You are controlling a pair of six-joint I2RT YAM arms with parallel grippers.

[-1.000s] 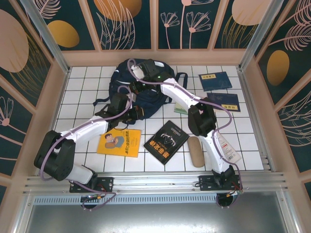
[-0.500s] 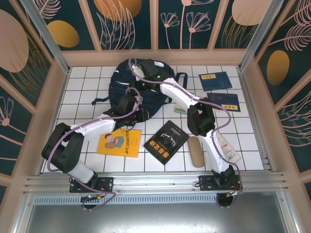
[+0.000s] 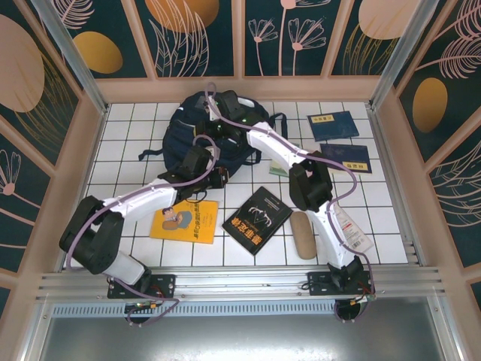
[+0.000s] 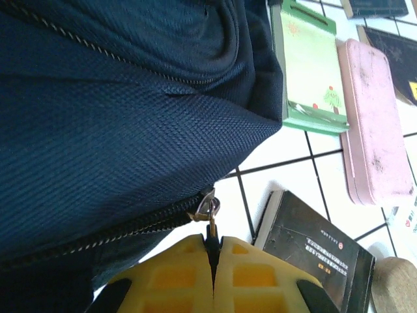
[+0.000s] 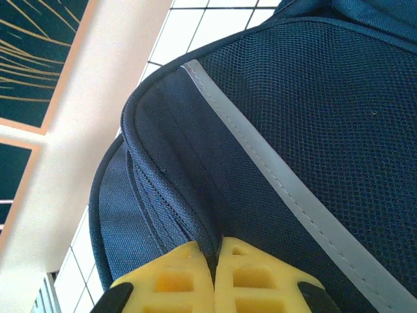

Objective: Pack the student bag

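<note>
The student bag [image 3: 197, 131], a navy-blue backpack, lies at the far middle of the tiled table. My left gripper [image 3: 219, 179] is at the bag's near right edge. In the left wrist view the left gripper [image 4: 212, 240] is shut on the metal zipper pull [image 4: 210, 215], where an open zip ends on the bag [image 4: 117, 117]. My right gripper [image 3: 216, 113] reaches over the top of the bag. In the right wrist view the right gripper [image 5: 215, 251] is shut on a fold of the bag [image 5: 313, 111] beside its white stripe [image 5: 280, 182].
Near the bag lie a yellow book [image 3: 184, 220], a black book [image 3: 257, 219], a brown case [image 3: 304, 235] and a green notebook [image 3: 279, 167]. Two blue booklets [image 3: 335, 125] lie at the far right. A pink case [image 4: 374, 124] lies beside the green notebook [image 4: 311, 72]. Walls enclose the table.
My left arm's wrist has shifted right along the bag's near edge, still shut on the zipper pull. The right arm has barely moved and keeps its hold on the bag.
</note>
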